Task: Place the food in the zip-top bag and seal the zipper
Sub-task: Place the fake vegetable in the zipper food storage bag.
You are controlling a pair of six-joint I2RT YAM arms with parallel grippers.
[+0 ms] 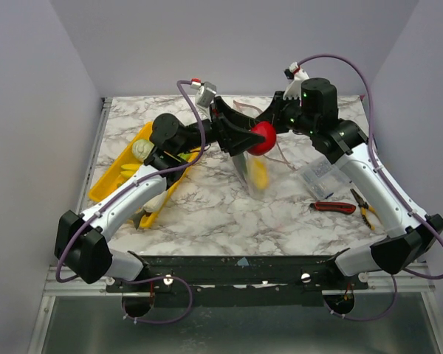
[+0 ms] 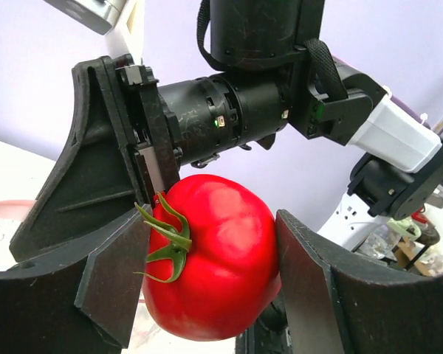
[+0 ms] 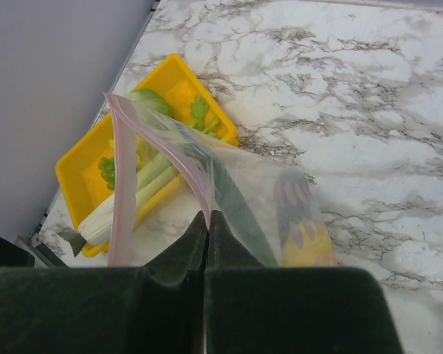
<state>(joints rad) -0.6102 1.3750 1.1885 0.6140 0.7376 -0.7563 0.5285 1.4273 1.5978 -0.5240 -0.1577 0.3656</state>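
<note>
Left tool: I see it part open, clamping the red tomato near the zip-top bag mouth.
Right tool: closed, pinching the bag's zipper.

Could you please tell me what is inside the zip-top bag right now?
One yellow piece lies at the bottom of the zip-top bag. The red tomato is outside, held in the left gripper. The right gripper holds the bag's top edge.

One tomato, one zip-top bag, one tray, one red-handled tool, one yellow-handled tool (probably pliers).
</note>
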